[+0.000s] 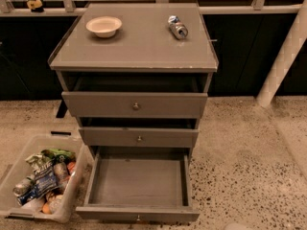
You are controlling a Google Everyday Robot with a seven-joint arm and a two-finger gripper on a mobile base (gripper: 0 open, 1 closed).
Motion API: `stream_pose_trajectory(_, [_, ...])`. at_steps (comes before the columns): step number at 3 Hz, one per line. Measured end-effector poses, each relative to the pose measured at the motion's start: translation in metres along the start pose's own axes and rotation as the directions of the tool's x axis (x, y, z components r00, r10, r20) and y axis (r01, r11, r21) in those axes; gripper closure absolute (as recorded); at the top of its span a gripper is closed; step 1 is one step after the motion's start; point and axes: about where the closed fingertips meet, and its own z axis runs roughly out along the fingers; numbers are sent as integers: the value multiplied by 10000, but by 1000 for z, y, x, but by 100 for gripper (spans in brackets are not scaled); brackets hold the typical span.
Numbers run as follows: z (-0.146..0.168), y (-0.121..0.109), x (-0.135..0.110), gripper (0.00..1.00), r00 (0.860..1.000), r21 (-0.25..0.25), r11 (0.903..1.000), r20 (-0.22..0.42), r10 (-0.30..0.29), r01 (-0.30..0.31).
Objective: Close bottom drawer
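Bottom drawer (137,182) wide open, empty, likely light, rigid; push front by knob (138,218); gripper out of view, cannot tell grip

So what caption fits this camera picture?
Grey cabinet with its bottom drawer pulled wide open and empty, bowl and can on top, end effector out of sight.

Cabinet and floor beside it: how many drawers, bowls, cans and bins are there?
drawers: 3 (top drawer, middle drawer, bottom drawer)
bowl: 1
can: 1
bin: 1
Total: 6
The gripper is out of view.
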Motion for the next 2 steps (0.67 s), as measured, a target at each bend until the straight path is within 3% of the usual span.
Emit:
stream_pose_trajectory(1, [2,-19,8,0,9997,-76,10000,231,47,-45])
stream_pose_trajectory(2, [-4,-63,8,0,9973,422,9986,642,-352,325])
